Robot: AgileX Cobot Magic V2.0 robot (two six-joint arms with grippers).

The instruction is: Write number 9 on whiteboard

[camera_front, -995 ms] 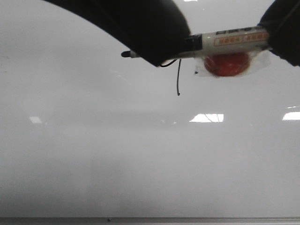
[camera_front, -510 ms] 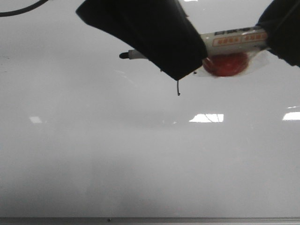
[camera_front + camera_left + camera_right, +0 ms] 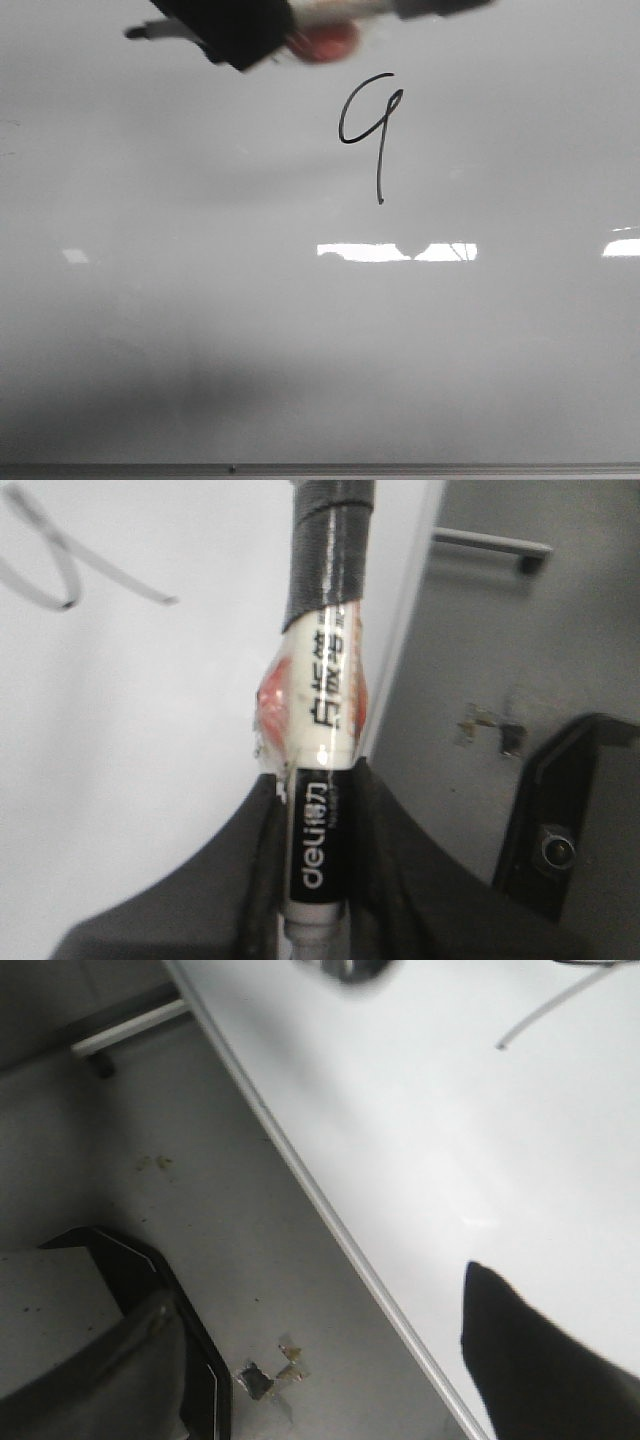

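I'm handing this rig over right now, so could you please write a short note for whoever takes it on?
Left gripper: shut on the marker, held at the top of the front view, off the drawn figure.
Right gripper: open, nothing between its fingers, hanging over the whiteboard's frame edge.
The number 9 stands drawn in the upper middle of the whiteboard, loop and long tail both visible and uncovered.
Done: the 9 looks complete.
Left: probably only parking the marker; whether its tip touches the board cannot be told.
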